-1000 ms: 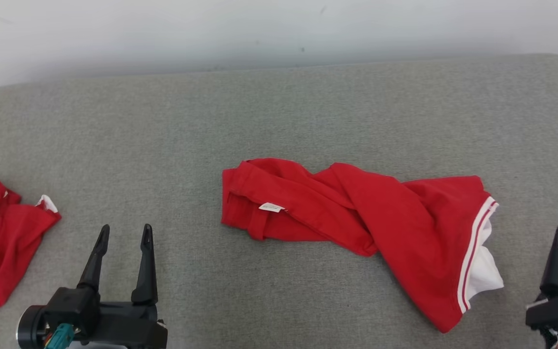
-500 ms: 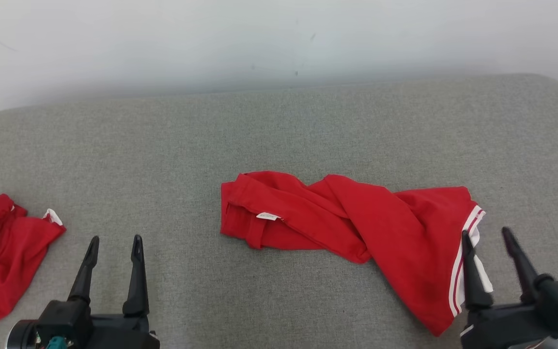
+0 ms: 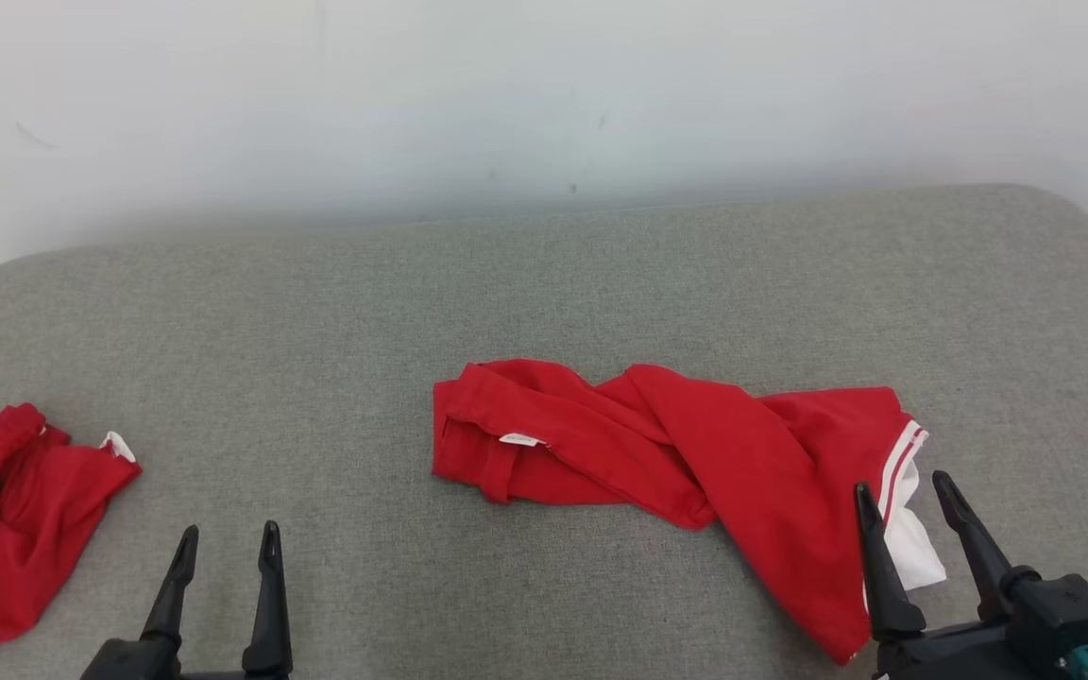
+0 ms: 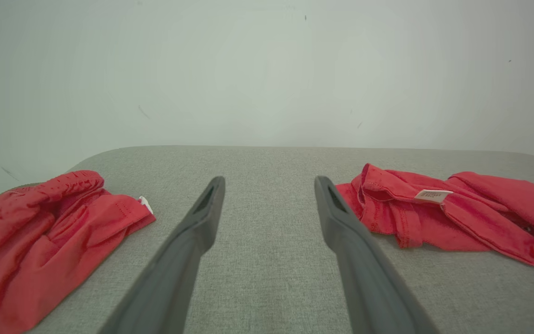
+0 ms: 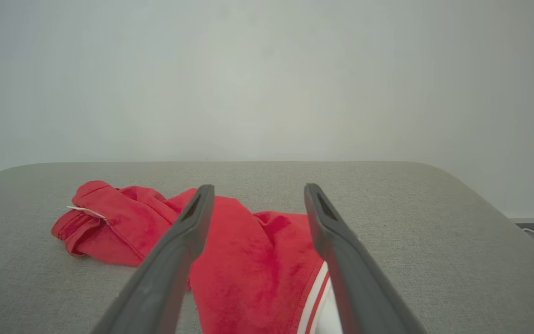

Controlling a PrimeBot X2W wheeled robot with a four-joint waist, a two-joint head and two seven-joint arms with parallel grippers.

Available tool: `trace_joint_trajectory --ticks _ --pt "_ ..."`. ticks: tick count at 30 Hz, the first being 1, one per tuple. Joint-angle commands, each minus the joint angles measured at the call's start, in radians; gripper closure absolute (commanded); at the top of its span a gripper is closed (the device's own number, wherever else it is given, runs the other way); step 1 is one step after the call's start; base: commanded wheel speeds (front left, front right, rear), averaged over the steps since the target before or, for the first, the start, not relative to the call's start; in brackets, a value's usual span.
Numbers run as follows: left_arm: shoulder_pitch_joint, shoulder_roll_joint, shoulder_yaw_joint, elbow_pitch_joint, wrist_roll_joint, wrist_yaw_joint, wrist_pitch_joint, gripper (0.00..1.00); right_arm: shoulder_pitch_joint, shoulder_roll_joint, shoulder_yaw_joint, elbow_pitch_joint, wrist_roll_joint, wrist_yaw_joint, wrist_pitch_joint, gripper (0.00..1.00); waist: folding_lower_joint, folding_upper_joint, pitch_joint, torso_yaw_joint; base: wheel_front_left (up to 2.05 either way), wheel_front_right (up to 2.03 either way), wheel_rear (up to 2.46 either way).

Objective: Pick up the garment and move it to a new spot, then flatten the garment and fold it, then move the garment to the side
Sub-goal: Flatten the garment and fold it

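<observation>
A crumpled red garment [image 3: 676, 444] with white trim and a small white label lies twisted in the middle of the grey padded table [image 3: 544, 283]. It shows at the right of the left wrist view [image 4: 443, 208] and between the fingers in the right wrist view [image 5: 248, 250]. My right gripper [image 3: 901, 486] stands open over the garment's white-trimmed right end, empty. Near the front edge, left of the garment, my left gripper [image 3: 228, 538] is open above bare cloth with nothing in it.
A second red garment [image 3: 6, 519] lies bunched at the table's left edge, also in the left wrist view [image 4: 40, 232]. A pale wall [image 3: 544, 94] rises behind the table. Bare grey surface stretches across the back and between the two garments.
The head camera has tilted up, so everything sits lower in view. My right gripper has come in from the right edge to the garment's striped end. Both grippers stayed open.
</observation>
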Motion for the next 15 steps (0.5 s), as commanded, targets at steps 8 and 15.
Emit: trace_joint_trajectory --ticks 8,15 --pt "-0.006 0.006 -0.010 -0.011 -0.002 0.004 0.008 0.00 0.013 -0.005 0.017 -0.034 -0.015 0.000 0.014 0.00 0.0001 0.0000 -0.004 0.001 0.00 0.00 0.00" --pt "-0.022 0.000 -0.018 -0.005 -0.004 0.002 0.003 0.00 0.000 -0.030 0.031 -0.029 -0.033 0.000 0.033 0.00 0.0001 0.0000 0.012 0.004 0.00 0.00 0.00"
